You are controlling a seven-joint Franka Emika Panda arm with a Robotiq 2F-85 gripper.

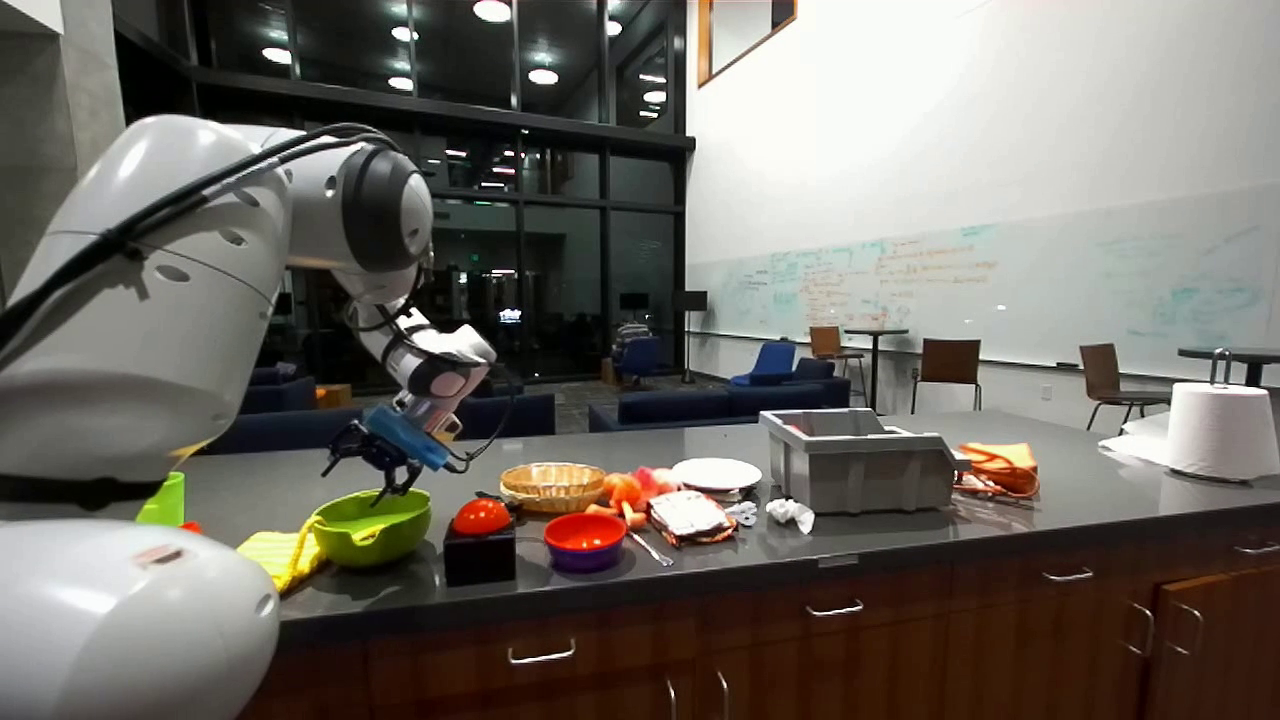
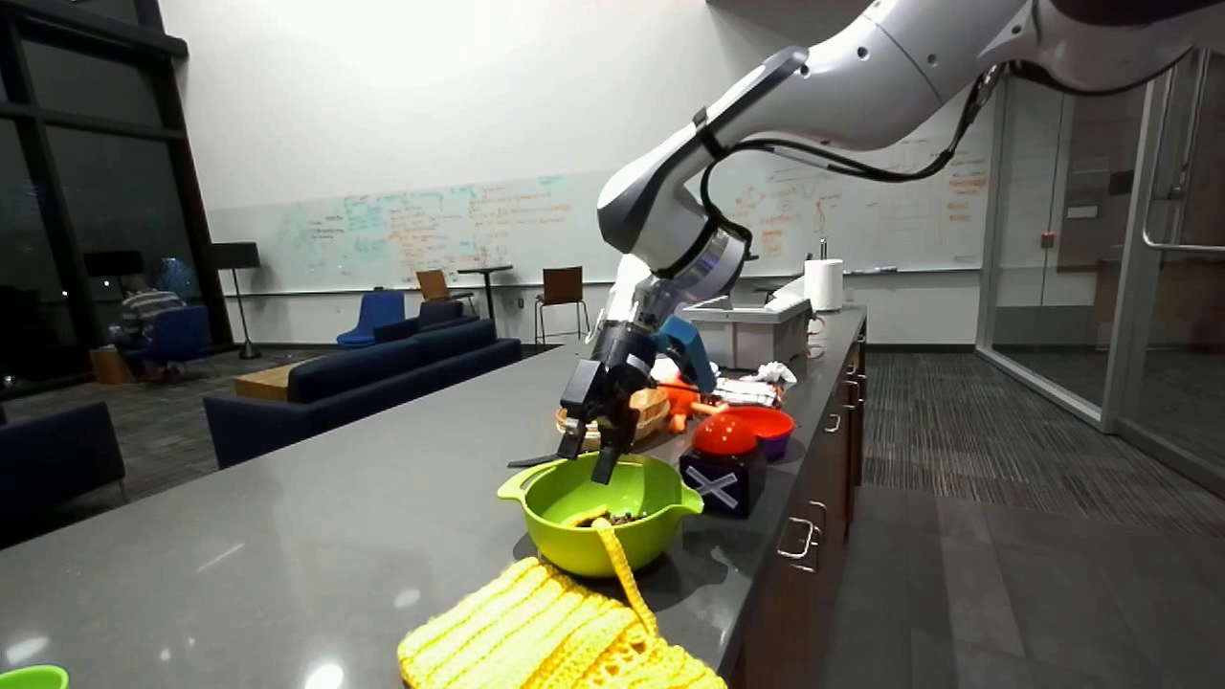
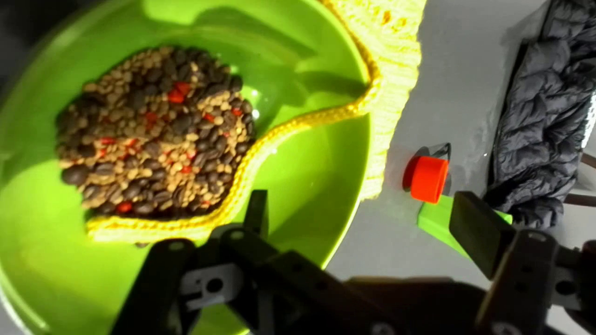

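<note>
My gripper is open and empty, above the rim of a green bowl; it shows in both exterior views (image 1: 358, 482) (image 2: 587, 463) and the wrist view (image 3: 365, 211). The bowl (image 1: 375, 540) (image 2: 589, 555) (image 3: 321, 181) stands on the counter. A mix of dark beans, pale grains and red bits (image 3: 158, 139) lies inside it. A yellow knitted cloth (image 1: 270, 555) (image 2: 536, 632) (image 3: 393, 70) lies beside the bowl. Its yellow cord (image 3: 302, 122) runs over the rim into the bowl. In the wrist view, one finger is over the bowl, the other over a green object (image 3: 437, 216) with a red cap (image 3: 429, 179).
A black box (image 1: 480, 560) with a red dome button (image 1: 481, 517) stands close beside the bowl. Beyond are a red-purple bowl (image 1: 585, 555), wicker basket (image 1: 553, 490), orange plush (image 1: 625, 490), white plate (image 1: 715, 472), grey bin (image 1: 870, 475) and paper towel roll (image 1: 1222, 430).
</note>
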